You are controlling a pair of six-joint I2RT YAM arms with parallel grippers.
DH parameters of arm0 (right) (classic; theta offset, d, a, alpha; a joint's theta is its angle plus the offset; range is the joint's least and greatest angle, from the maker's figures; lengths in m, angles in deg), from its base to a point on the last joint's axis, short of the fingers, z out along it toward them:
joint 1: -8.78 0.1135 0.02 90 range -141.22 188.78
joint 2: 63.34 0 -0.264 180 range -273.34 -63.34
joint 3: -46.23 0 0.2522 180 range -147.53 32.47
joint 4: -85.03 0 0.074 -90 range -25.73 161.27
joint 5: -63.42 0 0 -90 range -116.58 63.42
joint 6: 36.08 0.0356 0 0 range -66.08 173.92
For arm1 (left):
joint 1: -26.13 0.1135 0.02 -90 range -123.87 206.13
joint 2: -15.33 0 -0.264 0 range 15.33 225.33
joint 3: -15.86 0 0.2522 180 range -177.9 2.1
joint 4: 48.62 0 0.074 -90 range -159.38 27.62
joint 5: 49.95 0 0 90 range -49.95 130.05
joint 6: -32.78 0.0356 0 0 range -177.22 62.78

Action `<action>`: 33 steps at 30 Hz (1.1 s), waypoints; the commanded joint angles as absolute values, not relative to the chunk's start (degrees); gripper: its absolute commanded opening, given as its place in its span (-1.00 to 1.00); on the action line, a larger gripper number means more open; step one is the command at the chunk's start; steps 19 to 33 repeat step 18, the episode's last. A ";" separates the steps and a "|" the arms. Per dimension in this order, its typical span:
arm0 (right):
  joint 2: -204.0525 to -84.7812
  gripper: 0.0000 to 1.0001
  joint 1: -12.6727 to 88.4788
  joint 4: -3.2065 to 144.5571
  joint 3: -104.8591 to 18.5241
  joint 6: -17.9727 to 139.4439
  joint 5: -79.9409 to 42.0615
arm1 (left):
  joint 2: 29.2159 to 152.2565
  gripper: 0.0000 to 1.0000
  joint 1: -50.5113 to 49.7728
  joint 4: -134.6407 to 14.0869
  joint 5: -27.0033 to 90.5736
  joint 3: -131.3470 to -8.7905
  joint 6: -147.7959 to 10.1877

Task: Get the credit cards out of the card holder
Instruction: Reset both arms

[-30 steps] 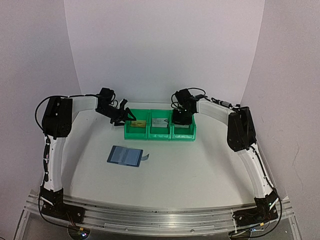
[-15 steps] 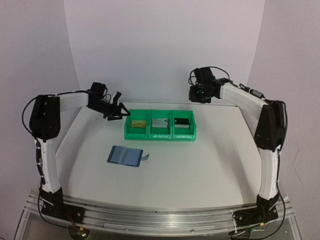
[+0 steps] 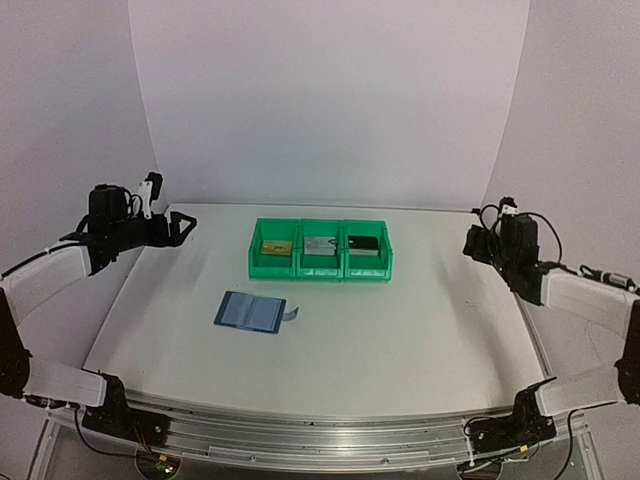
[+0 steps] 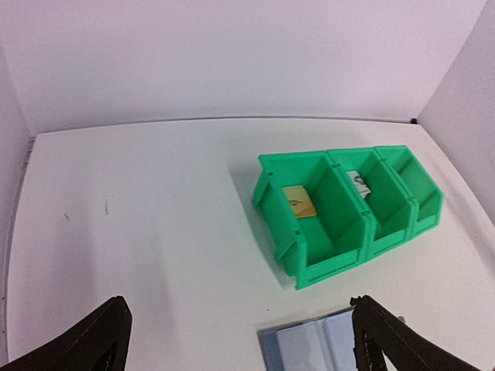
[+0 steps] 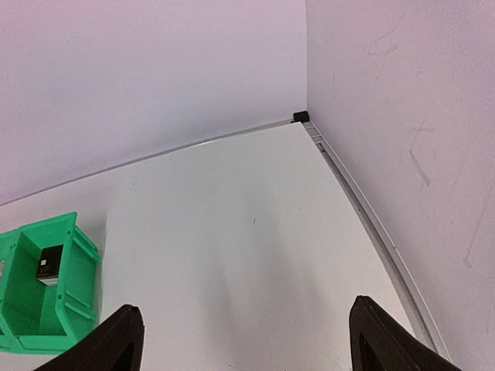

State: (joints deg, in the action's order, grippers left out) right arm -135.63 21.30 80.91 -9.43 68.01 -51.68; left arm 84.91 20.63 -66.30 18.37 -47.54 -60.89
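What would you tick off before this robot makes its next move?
1. Gold card lies in the left green bin: ok.
2. Silver card in the middle bin: ok.
3. Black card in the right bin: ok.
4. Card holder lies open on the table, no card showing: ok.
5. Left gripper open, empty, away from the bins: ok.
6. Right gripper open, empty: ok.

Left end effector splayed (empty), right end effector likewise, both arms raised
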 commanded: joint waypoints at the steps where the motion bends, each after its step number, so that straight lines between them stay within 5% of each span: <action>1: -124.64 0.77 21.07 101.94 6.20 62.95 -50.62 | 79.46 0.99 20.71 -54.34 31.01 -35.37 -61.28; 10: -109.61 0.84 21.07 111.06 26.51 59.65 -50.97 | 70.84 0.98 23.82 -35.57 39.46 -12.05 -65.83; 33: -110.61 0.86 21.04 112.89 27.89 59.08 -50.63 | 70.31 0.97 24.90 -34.89 41.86 -9.13 -66.21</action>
